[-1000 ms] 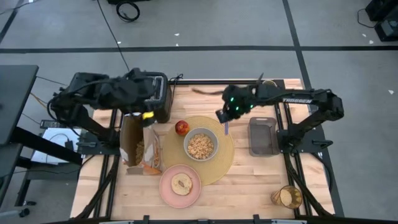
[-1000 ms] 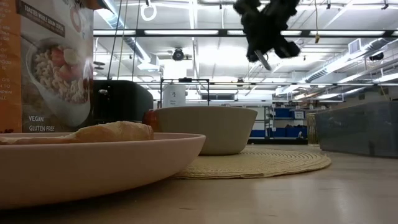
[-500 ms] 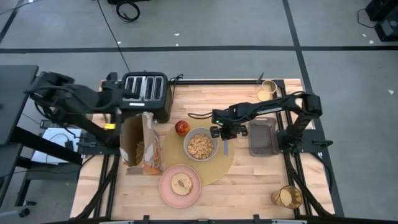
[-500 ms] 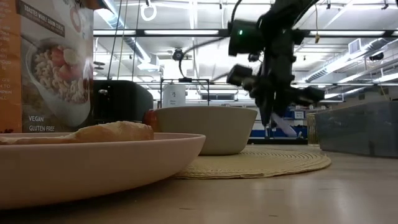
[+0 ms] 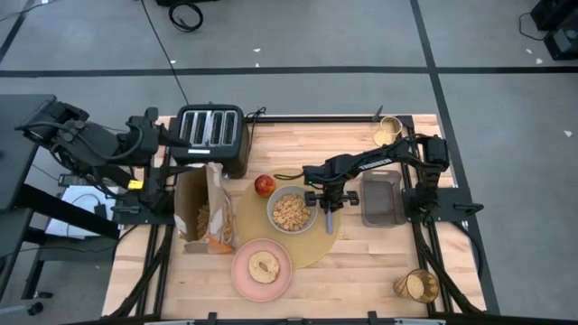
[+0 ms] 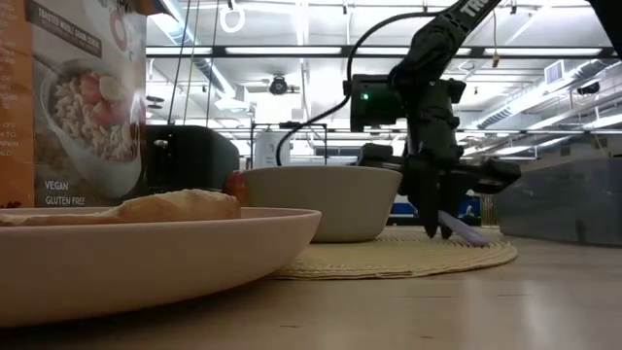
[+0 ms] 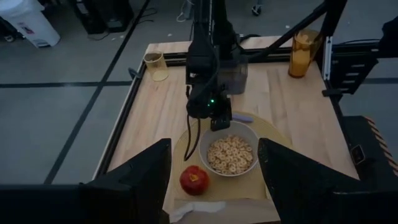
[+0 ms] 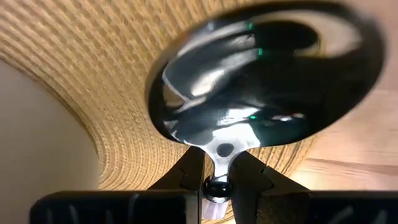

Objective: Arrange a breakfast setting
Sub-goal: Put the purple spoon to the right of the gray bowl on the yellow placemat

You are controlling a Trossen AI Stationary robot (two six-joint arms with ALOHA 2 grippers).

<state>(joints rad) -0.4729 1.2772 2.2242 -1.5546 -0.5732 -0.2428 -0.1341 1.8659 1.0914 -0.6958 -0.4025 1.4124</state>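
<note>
From above, the right gripper [image 5: 327, 200] has dropped beside the grey-green bowl [image 5: 292, 210], over the placemat [image 5: 257, 217] — the metal spoon [image 5: 329, 221] looks nearly placed. The left gripper, retracted left, is in full view. Low view: spoon's tip [image 6: 465, 230] meets the mat. Right wrist: fingers [image 8: 186, 177] pinch the handle — the bowl's contents are hidden.

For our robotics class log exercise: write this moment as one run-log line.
right gripper: jaws shut on metal spoon, lowering it onto placemat beside bowl | left gripper: parked off table's left | bagel half: on plate
</note>
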